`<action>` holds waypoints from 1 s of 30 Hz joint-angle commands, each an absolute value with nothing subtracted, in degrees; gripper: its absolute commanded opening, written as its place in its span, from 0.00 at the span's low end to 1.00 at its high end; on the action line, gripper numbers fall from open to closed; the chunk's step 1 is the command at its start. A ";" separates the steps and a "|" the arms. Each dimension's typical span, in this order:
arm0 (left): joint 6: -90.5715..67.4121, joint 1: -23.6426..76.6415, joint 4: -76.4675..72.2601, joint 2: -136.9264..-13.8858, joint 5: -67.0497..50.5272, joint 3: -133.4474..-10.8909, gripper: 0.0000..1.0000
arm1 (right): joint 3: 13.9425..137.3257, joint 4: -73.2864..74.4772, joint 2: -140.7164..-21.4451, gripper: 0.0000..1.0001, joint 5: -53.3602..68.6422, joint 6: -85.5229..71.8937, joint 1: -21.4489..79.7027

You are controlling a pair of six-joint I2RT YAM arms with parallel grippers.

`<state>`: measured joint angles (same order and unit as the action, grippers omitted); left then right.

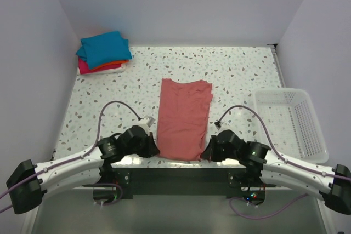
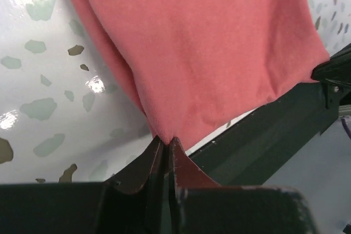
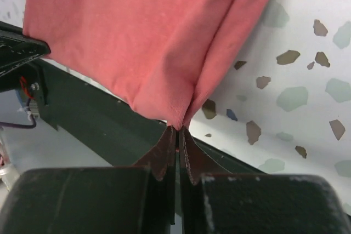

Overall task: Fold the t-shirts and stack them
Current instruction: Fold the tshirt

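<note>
A salmon-pink t-shirt (image 1: 184,116) lies folded into a long strip down the middle of the speckled table, its near end at the front edge. My left gripper (image 1: 154,149) is shut on the shirt's near left corner (image 2: 164,130). My right gripper (image 1: 205,153) is shut on the near right corner (image 3: 178,119). Both corners are pinched between the fingertips just above the table edge. A stack of folded shirts sits at the far left: teal-blue (image 1: 105,49) on top, orange (image 1: 112,64) under it, magenta-pink (image 1: 86,69) at the bottom.
A white plastic mesh basket (image 1: 290,121) stands at the right edge of the table. The dark front rail (image 1: 181,179) of the arm mount runs just under the shirt's near end. White walls close in the left, back and right.
</note>
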<state>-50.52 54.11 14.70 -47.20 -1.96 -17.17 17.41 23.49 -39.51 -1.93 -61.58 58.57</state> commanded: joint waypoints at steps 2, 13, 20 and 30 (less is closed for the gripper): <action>-51.68 55.02 25.13 -42.90 4.38 -26.36 0.00 | 24.95 30.84 -36.48 0.00 -9.48 -57.13 60.82; -45.28 54.15 25.67 -52.02 10.37 -40.33 0.00 | 39.09 40.33 -40.33 0.00 -24.14 -52.56 60.73; -38.41 42.02 19.34 -61.15 1.76 -48.49 0.00 | 50.00 40.79 -51.75 0.00 -28.40 -44.68 54.79; -33.93 33.05 11.70 -78.03 -1.84 -61.06 0.00 | 62.38 28.23 -69.24 0.00 -10.48 -33.15 31.75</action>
